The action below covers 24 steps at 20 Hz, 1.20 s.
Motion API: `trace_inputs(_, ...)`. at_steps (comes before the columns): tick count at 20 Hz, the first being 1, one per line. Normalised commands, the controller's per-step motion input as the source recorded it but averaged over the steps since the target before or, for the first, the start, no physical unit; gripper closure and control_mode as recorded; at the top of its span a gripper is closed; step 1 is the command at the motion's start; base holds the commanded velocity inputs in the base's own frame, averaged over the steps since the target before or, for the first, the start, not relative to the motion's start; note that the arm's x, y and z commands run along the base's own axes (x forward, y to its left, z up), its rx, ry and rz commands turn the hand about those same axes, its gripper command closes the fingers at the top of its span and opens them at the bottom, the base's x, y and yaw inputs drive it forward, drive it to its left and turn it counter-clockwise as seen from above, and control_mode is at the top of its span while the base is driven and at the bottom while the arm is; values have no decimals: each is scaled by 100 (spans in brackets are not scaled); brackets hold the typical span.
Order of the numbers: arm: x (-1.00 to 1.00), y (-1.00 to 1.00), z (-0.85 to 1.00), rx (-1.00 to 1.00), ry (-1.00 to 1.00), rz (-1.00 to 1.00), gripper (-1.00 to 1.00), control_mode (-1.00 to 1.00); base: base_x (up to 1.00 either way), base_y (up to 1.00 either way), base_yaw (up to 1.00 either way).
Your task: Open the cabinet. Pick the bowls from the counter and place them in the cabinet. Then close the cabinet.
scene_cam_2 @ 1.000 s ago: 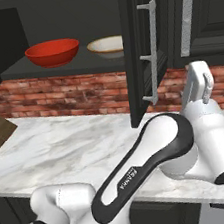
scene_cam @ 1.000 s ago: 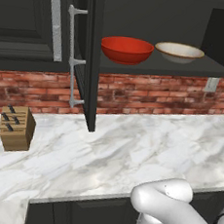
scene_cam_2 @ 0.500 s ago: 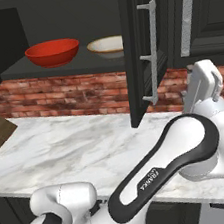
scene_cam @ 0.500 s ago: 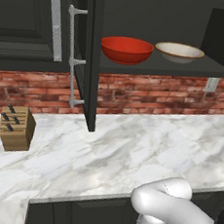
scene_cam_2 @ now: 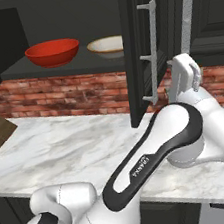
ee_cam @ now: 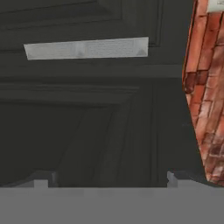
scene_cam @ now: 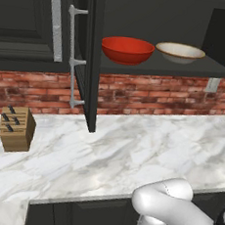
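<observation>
Claw (ee_cam: 109, 179) wide open, nothing between fingers; tips sit far apart at bottom of hand view, left fingertip (ee_cam: 41, 180) and right one both free. Hand cam looks at a black raised-panel door face w/ a silver bar handle (ee_cam: 87, 48) lying across frame (view is rolled), red brick strip along right edge. In right base view the hand (scene_cam_2: 183, 76) is raised upright just right of the open right door (scene_cam_2: 134, 50) of the cabinet (scene_cam_2: 77, 66), near its vertical handle (scene_cam_2: 151, 53), not touching it as far as I can tell. Beyond it a closed black cab w/ lone silver handle (scene_cam_2: 188, 10).

Cabinet: both doors swung open, left door (scene_cam: 93, 58) edge-on in left base view w/ its long bar handle (scene_cam: 73, 56). Red bowl (scene_cam: 127, 49) and tan-rimmed bowl (scene_cam: 180, 52) both on the dark shelf (scene_cam: 163, 68) inside, side by side, close but apart; red one on the left, tan one on the right.

Counter (scene_cam: 129, 155) marble, under the cab; brick backsplash (scene_cam: 151, 91) behind. Wooden knife block (scene_cam: 16, 129) on counter at far left, well apart from the doors. Another closed black wall cab (scene_cam: 25, 21) w/ silver handle left of the open left door.
</observation>
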Motion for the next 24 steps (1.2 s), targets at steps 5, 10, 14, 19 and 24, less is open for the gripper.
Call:
trace_inputs(5,0,94,27,-20,-4,0,-100,-100,0,0,0)
trace_inputs(10,0,100,32,-27,-5,0,-100,-100,0,0,0)
trace_inputs(14,4,100,17,-24,-4,-6,-100,-100,0,0,0)
trace_inputs(19,60,100,0,-22,-8,-23,-100,-100,0,0,0)
trace_inputs(24,100,63,-1,-18,-12,-30,-100,-100,0,0,0)
